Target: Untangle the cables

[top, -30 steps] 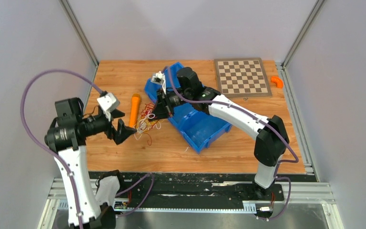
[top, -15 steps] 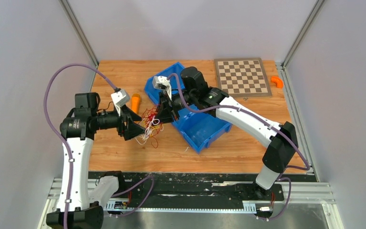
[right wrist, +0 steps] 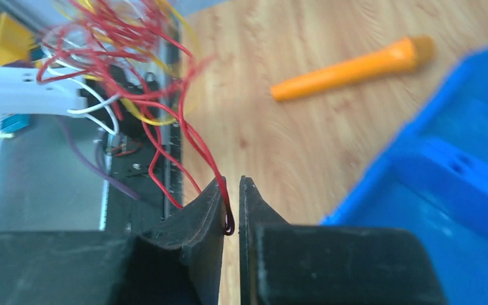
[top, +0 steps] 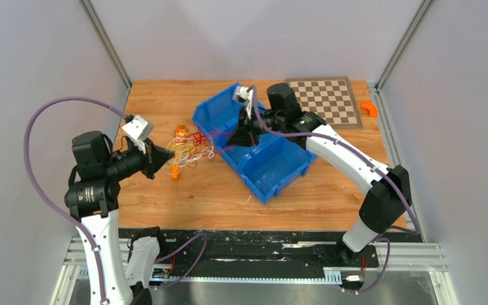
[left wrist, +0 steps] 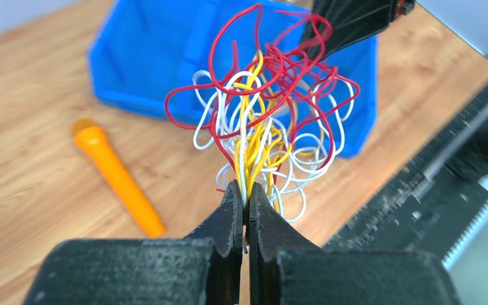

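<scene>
A wooden table (top: 305, 190) fills the floor of a plain grey booth, with a pale wall (top: 38, 63) on each side and metal corner posts (top: 105, 41) rising at the back. A black rail (top: 260, 251) runs along the near edge. A blue bin (top: 273, 168) sits askew at mid-table, a chessboard (top: 324, 101) lies flat in the far right corner, and a small orange piece (top: 370, 109) rests just beside it at the table's edge.

The cables (top: 187, 147), a loose knot of red, white and yellow loops, hang between the two arms, left of the bin. The left gripper (top: 163, 157) has its jaws pressed together on a bunch of white and yellow strands (its wrist view shows them pinched right at the tips (left wrist: 246, 190)), and the tangle (left wrist: 267, 121) fans out beyond them. The right gripper (top: 234, 138) is over the bin's left wall. Its jaws (right wrist: 232, 190) stand a narrow slit apart, and one red strand drops into that slit and curls against one finger face, with wood showing through the gap beside it.

An orange toy microphone lies on the wood. From above, the cables cover its middle, so only its ends show (top: 175, 173). Whether the knot touches the table cannot be told. The right wrist view blurs the far loops (right wrist: 114, 57), the microphone (right wrist: 349, 67) and the bin's rim, and in the top view the left arm's elbow is cut off at the lower edge.
</scene>
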Available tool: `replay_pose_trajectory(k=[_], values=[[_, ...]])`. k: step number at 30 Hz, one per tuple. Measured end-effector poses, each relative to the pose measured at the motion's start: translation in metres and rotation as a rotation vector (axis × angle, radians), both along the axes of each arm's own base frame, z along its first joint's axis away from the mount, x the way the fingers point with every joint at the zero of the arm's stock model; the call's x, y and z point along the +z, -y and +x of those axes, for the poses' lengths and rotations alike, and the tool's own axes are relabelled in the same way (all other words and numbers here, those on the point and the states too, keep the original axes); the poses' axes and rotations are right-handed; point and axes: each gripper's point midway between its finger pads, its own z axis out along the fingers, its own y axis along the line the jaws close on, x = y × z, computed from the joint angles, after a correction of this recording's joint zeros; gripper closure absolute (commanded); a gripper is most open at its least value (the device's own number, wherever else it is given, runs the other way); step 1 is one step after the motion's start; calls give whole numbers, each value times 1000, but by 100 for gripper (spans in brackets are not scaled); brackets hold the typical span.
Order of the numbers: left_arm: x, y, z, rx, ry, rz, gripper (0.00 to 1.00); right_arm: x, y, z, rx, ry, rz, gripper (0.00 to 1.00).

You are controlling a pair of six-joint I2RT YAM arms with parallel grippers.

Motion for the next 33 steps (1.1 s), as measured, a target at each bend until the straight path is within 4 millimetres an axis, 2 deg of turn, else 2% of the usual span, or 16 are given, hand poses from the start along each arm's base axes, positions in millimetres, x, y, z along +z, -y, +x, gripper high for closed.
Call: replay_pose_trajectory(k=[1,5,11,14,15,20,24,30,33], values=[[8,-7,2,49,26,10,100,-4,11,12,-48,-9,-15,100],[34,-20,6,180,107,13,100,-12,42,39,-161,-35,-42,100],[48,-26,14,265,117,-32,100,3,54,32,-175,-19,-26,100],[46,-46,25,388,101,-4,100,18,63,30,-191,6,-6,100],[45,-58,31,456,97,17,100,24,71,33,-208,16,3,100],[29,-117,48,744,47,86,100,55,138,68,-388,61,50,100],[6,-147,55,863,-19,107,100,72,178,80,-492,88,75,100],[-33,-169,60,907,-125,144,100,103,199,75,-522,122,121,100],[-42,-161,60,824,-146,136,100,117,199,69,-497,108,162,100]])
